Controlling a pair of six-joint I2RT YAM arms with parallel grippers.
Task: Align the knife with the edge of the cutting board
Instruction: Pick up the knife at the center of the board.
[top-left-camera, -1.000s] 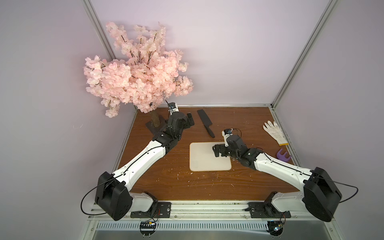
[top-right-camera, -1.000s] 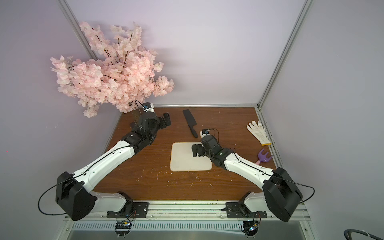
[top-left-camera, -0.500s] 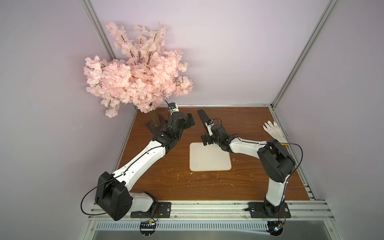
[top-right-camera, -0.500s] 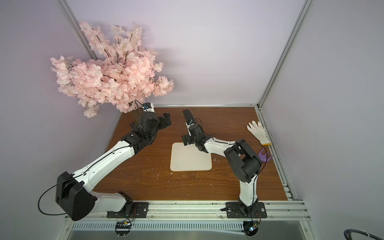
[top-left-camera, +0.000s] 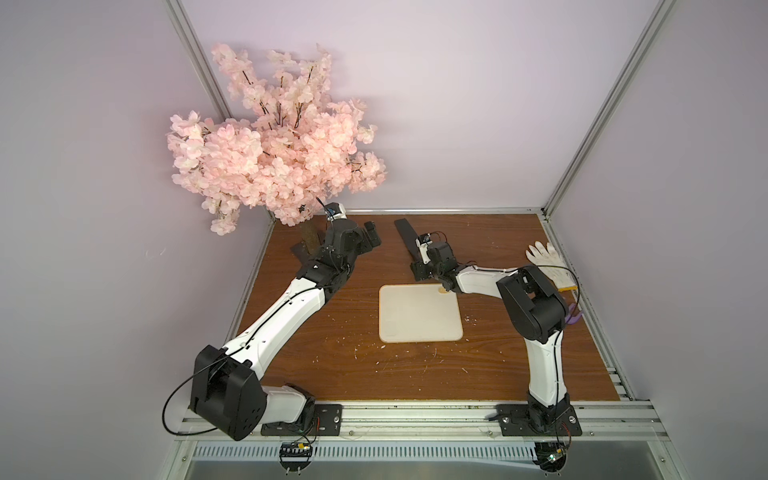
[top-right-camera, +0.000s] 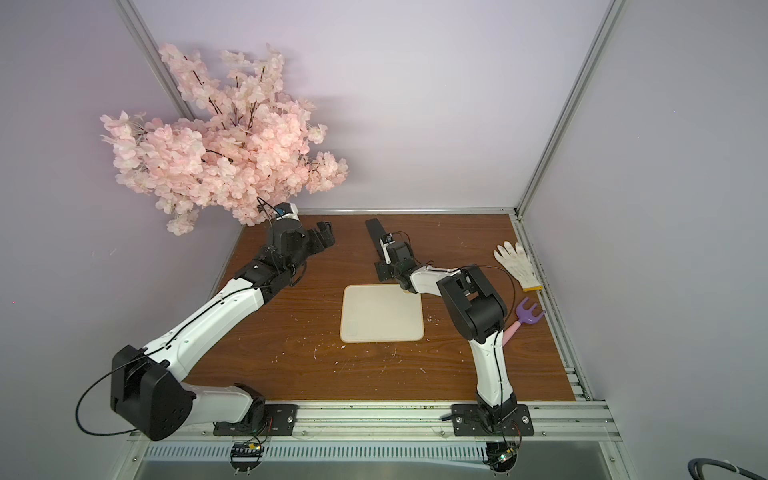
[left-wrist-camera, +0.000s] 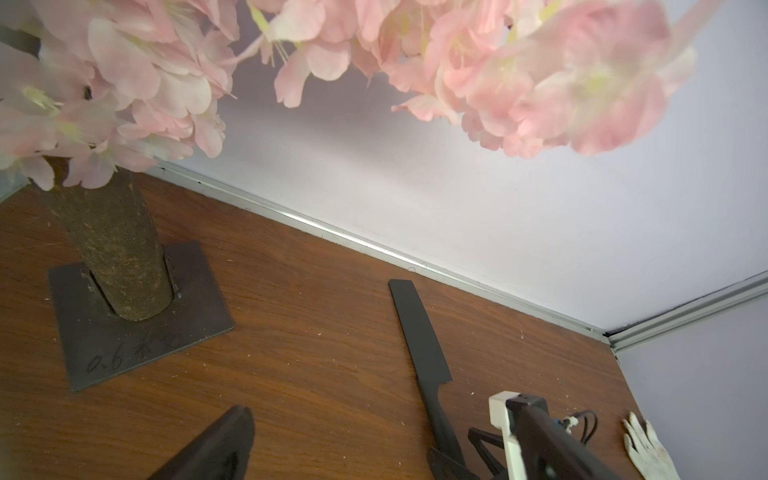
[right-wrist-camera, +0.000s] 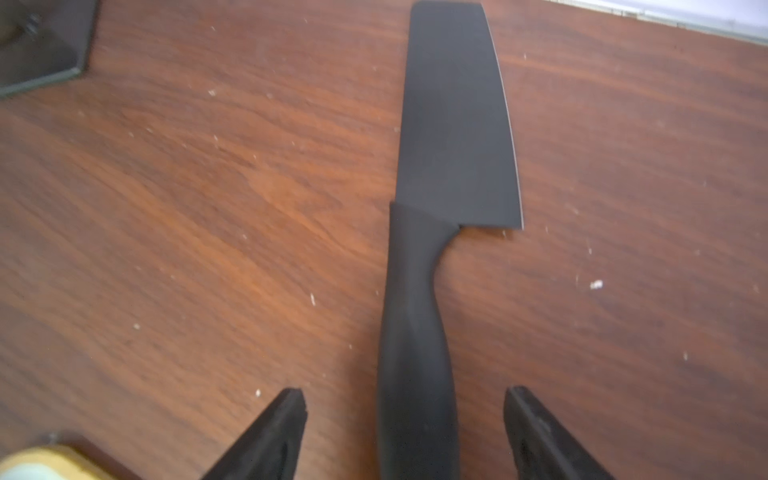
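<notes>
The black knife (top-left-camera: 406, 235) (top-right-camera: 375, 235) lies flat on the brown table behind the cutting board, blade toward the back wall and angled away from the board's edges. In the right wrist view its handle (right-wrist-camera: 415, 332) runs between the fingers of my right gripper (right-wrist-camera: 405, 399) (top-left-camera: 419, 272), which is open with a gap on each side. The cream cutting board (top-left-camera: 419, 311) (top-right-camera: 381, 313) lies in the middle of the table, with its far right corner under my right arm. My left gripper (top-left-camera: 372, 235) (top-right-camera: 326, 232) hovers open and empty left of the knife (left-wrist-camera: 419, 332).
A pink blossom tree (top-left-camera: 274, 162) stands at the back left on a dark base plate (left-wrist-camera: 137, 324). A white glove (top-left-camera: 544, 262) and a purple toy rake (top-right-camera: 528, 318) lie near the right edge. Metal rails border the table.
My right arm swung from over the board's right side to the back, and its gripper now straddles the knife handle with its jaws somewhat narrower. The left arm has shifted slightly to the left.
</notes>
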